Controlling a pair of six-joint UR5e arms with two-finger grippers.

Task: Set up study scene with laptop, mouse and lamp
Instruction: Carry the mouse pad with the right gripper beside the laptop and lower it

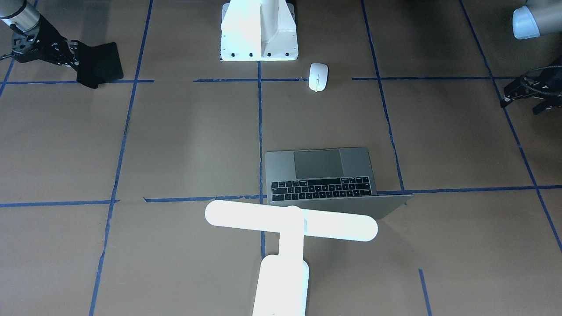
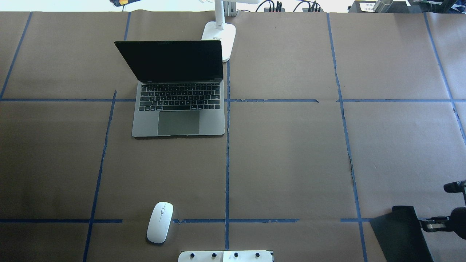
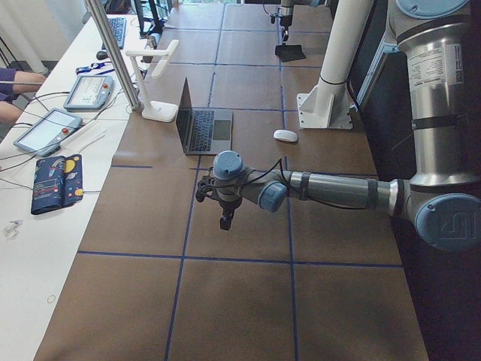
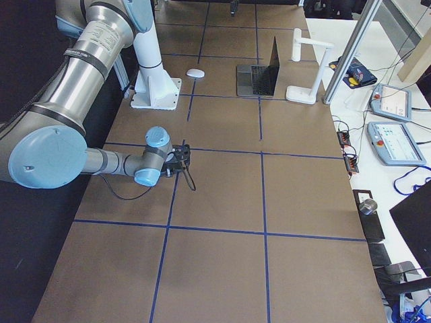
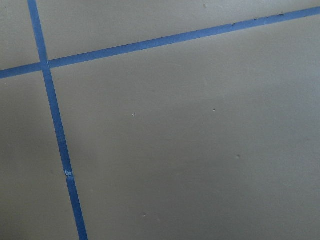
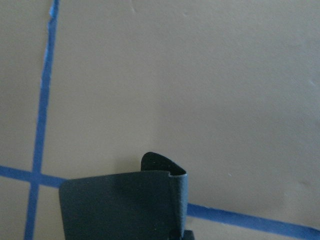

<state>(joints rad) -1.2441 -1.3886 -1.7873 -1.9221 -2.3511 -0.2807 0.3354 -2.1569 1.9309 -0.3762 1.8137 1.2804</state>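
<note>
The grey laptop (image 1: pixel 320 175) stands open on the brown table, left of centre in the overhead view (image 2: pixel 178 109). The white lamp (image 1: pixel 285 237) stands just behind its screen, with its base (image 2: pixel 220 36) at the table's far edge. The white mouse (image 1: pixel 318 77) lies near the robot's base, apart from the laptop (image 2: pixel 160 222). My right gripper (image 1: pixel 66 55) is shut on a flat black mat (image 2: pixel 400 233) at the near right (image 6: pixel 125 205). My left gripper (image 1: pixel 522 98) hovers over bare table far to the left (image 3: pixel 225 222); it is open.
The white bolted mount block (image 1: pixel 259 30) stands at the robot's side of the table, next to the mouse. Blue tape lines (image 5: pixel 55 125) cross the brown paper. A side bench with tablets (image 3: pixel 86 90) runs beyond the lamp.
</note>
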